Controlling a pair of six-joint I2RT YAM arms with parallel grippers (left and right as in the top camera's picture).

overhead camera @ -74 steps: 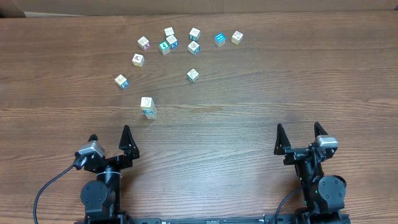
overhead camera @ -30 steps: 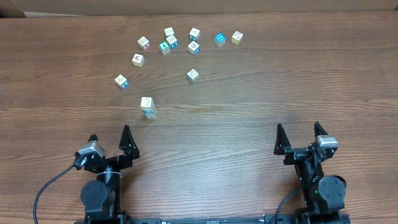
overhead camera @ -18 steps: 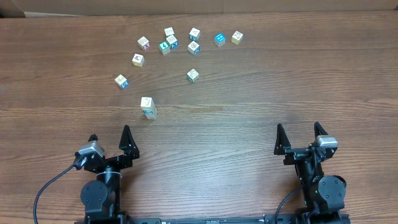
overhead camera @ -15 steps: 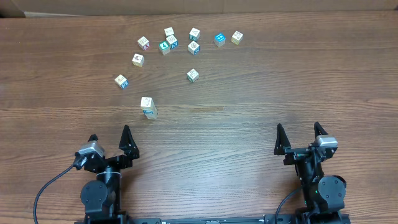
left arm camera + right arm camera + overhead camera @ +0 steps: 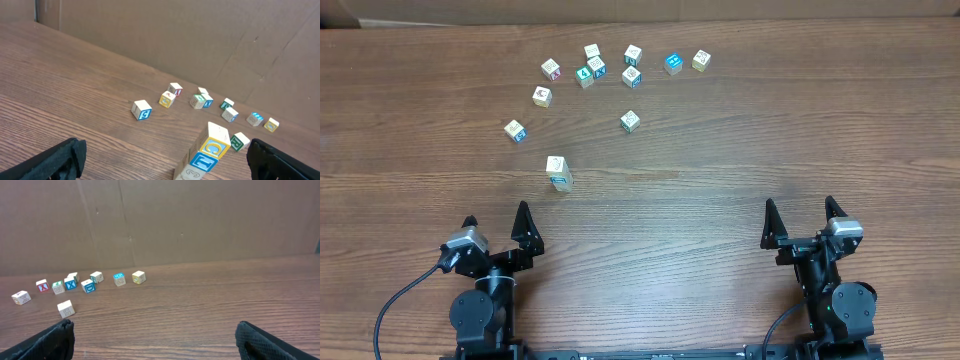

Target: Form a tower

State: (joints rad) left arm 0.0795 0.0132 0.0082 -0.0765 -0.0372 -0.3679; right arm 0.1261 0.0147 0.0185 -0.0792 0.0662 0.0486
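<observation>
The tower (image 5: pixel 558 172) stands left of the table's middle, a one-cube-wide stack with a cream top and a blue-teal face below. The left wrist view shows the tower (image 5: pixel 209 150) straight ahead, three printed cubes high, its base cut off by the frame's lower edge. My left gripper (image 5: pixel 497 215) rests near the front edge, open and empty, a short way in front of the tower. My right gripper (image 5: pixel 800 204) sits at the front right, open, with only bare wood between its fingers (image 5: pixel 56 341). The tower lies outside the right wrist view.
Several loose cubes (image 5: pixel 590 68) lie in an arc at the back left. One cube (image 5: pixel 630 121) sits nearer the middle and another cube (image 5: pixel 515 130) lies left of the tower. A cardboard wall (image 5: pixel 160 220) closes off the far edge.
</observation>
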